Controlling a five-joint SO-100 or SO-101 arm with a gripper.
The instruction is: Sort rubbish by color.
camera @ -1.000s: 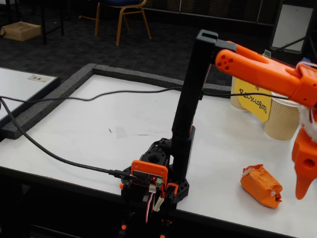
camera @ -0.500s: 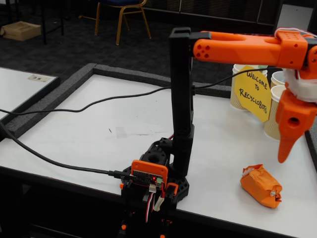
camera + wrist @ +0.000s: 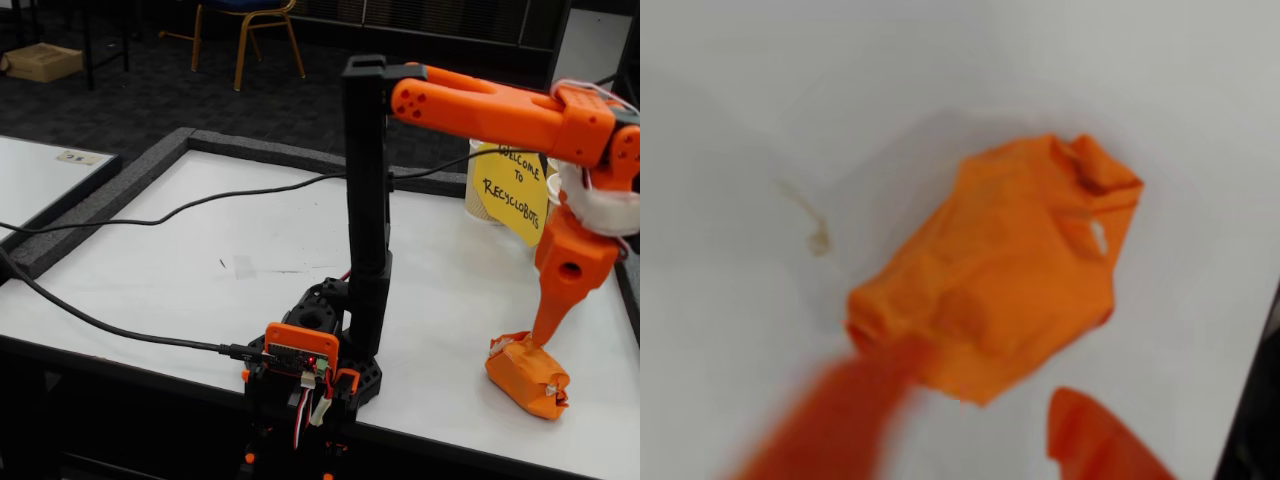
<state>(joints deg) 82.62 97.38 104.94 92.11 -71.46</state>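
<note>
One piece of rubbish, an orange crumpled paper wad (image 3: pixel 527 375) with bits of white tape, lies on the white table near its front right corner. In the wrist view the orange wad (image 3: pixel 1000 265) fills the middle of the picture. My gripper (image 3: pixel 545 332) points straight down, its tip just above the wad's upper left end. In the wrist view my gripper (image 3: pixel 985 375) stands open, one blurred finger at the lower left and the other at the lower right, with the wad's near edge between them. No other rubbish is in view.
A yellow sign (image 3: pixel 510 190) leans against beige paper cups (image 3: pixel 478 195) at the back right. A black cable (image 3: pixel 200 205) crosses the table to the arm. The arm's base (image 3: pixel 310 360) stands at the front edge. The table's dark edge (image 3: pixel 1262 400) runs close beside the wad.
The arm swung in from the right edge and the gripper rose a little and came over the orange wad. The wad has not moved.
</note>
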